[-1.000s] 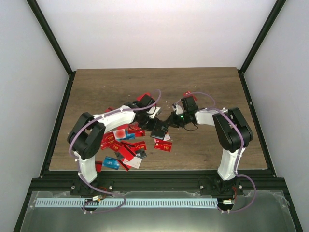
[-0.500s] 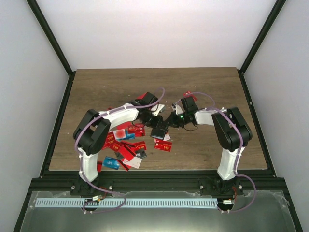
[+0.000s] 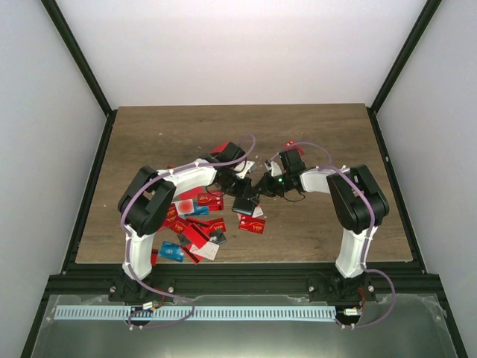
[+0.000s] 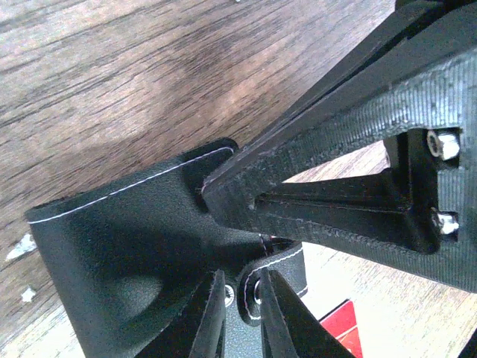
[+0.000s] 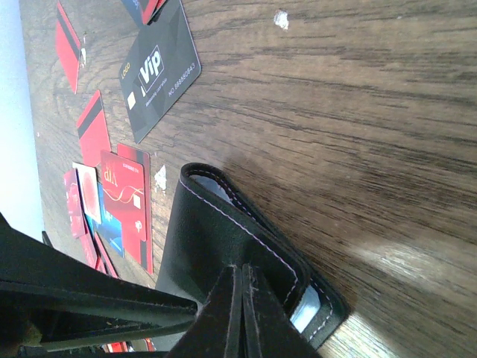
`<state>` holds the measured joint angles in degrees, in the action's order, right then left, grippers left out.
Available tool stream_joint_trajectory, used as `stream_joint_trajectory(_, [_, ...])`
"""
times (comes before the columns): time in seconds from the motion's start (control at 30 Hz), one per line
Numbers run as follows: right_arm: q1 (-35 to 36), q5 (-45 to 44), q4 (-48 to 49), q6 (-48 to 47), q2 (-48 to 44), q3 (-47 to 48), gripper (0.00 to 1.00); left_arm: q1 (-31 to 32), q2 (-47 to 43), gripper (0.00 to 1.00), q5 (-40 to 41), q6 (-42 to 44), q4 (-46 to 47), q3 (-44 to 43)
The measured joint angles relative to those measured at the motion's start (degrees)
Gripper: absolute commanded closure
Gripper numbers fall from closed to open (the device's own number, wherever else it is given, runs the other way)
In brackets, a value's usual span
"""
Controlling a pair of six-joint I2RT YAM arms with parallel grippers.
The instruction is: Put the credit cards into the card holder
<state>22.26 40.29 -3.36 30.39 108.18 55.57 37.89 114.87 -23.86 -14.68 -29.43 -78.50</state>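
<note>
The black card holder (image 3: 244,200) lies partly folded at the table's middle, between both grippers. In the left wrist view my left gripper (image 4: 242,287) is still part open at a white-stitched flap edge of the card holder (image 4: 127,253). My right gripper (image 5: 242,268) is shut, its tips pressing on the outer cover of the card holder (image 5: 216,239), whose pale pockets show at the edge. The right gripper's fingers (image 4: 335,149) cross over the holder. Red and blue credit cards (image 3: 195,224) lie scattered left of it. One red card (image 5: 127,201) sits close by.
A thin dark grey VIP card (image 5: 160,71) lies on the wood beyond the holder. More red cards (image 3: 220,149) sit behind the left arm, and one (image 3: 289,145) behind the right. Black frame posts edge the table (image 3: 335,231).
My left gripper has swung right to the card holder and its jaws have narrowed at the flap. The right gripper has barely moved.
</note>
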Motion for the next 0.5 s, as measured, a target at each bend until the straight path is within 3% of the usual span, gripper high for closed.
stream_joint_trajectory(0.27, [0.0, 0.02, 0.02, 0.0, 0.0, 0.0, 0.99, 0.0, 0.66, 0.85, -1.11, -0.07, 0.04, -0.17])
stream_joint_trajectory(0.5, [-0.02, 0.15, 0.11, 0.0, 0.09, 0.0, 0.99, -0.04, 1.22, 0.96, -1.49, -0.13, 0.2, -0.5])
